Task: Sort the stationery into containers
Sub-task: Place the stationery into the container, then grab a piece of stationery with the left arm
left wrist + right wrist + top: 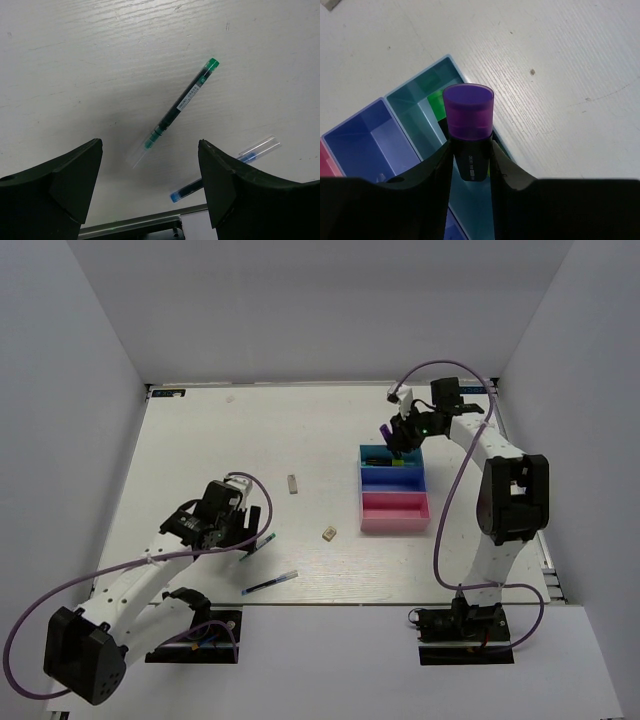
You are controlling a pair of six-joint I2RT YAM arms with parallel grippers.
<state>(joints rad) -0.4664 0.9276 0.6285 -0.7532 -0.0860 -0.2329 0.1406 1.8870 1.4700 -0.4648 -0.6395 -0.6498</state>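
Right pincer (469, 150) clamps a purple-capped marker (468, 112) above the cyan tray (410, 112).
Left pincer (150, 175) gapes wide, holding nothing, over a green-capped pen (181, 104) lying on the worktop (75, 60); a blue pen (220, 172) lies at 5 o'clock of it.

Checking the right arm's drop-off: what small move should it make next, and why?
Probably lower slightly and open. The right gripper is shut on the purple-capped marker, held above the cyan tray, where a green item already lies.
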